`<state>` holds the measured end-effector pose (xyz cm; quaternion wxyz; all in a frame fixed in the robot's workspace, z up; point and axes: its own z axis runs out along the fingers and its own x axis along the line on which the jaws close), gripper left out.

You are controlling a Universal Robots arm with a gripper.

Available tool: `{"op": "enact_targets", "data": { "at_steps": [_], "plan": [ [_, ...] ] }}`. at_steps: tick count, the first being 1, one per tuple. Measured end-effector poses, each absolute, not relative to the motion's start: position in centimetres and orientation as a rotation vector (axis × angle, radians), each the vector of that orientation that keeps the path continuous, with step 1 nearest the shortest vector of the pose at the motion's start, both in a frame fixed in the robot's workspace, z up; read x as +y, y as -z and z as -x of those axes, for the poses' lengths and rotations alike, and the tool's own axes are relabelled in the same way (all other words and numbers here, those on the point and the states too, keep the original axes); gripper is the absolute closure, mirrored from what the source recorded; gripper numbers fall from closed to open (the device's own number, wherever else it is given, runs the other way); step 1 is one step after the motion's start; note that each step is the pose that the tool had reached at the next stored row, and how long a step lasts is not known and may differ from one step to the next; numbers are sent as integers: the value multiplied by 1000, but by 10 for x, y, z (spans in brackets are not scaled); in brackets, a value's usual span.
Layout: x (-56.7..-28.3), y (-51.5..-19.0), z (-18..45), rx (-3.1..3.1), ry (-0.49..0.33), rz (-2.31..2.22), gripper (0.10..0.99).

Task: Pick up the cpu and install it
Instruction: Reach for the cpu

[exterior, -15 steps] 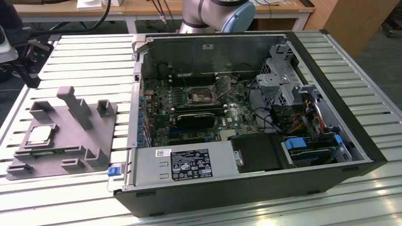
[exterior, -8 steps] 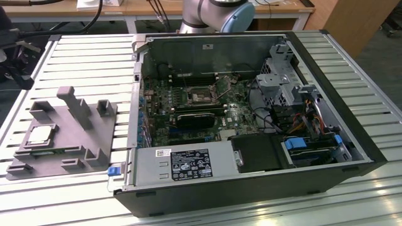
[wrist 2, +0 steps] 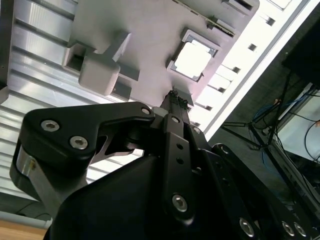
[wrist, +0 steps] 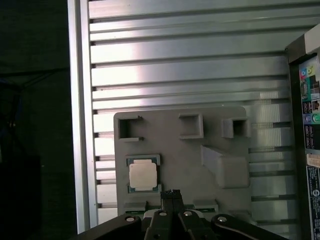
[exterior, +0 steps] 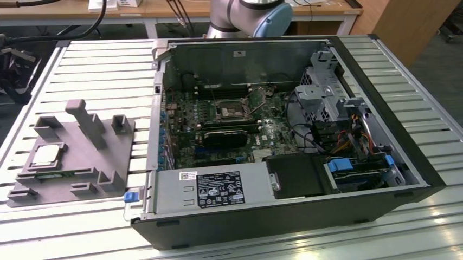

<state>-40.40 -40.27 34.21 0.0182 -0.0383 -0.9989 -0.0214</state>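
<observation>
Near the edge of the bench, the cpu lies flat in the grey fixture; jaws hang above, pressed together, gripping nothing; open computer case alongside.

cpu seated in fixture block | open computer case beside, exterior view's right

We note silver square cpu in grey plastic fixture block, exterior view's left of open black computer case.
</observation>
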Motion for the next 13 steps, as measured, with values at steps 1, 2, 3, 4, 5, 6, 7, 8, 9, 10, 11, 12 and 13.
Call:
{"op": "enact_targets", "data": {
  "at_steps": [1,2,3,4,5,6,7,8,9,10,11,12,13],
  "plan": [
    [-403,-342,406,-3102,66,119,980],
    [-403,-342,409,-3102,66,119,980],
    [-403,-341,410,-3102,66,119,980],
    [-403,-341,412,-3102,66,119,980],
    [-403,-341,413,-3102,66,119,980],
    [-403,-341,415,-3102,66,119,980],
    [-403,-341,417,-3102,66,119,980],
    [-403,-341,419,-3102,66,119,980],
    [-403,-341,421,-3102,66,119,980],
    [-403,-341,423,-3102,66,119,980],
    [-403,-340,424,-3102,66,119,980],
    [-402,-340,427,-3102,66,119,980],
    [-402,-340,429,-3102,67,119,980]
  ]
}}
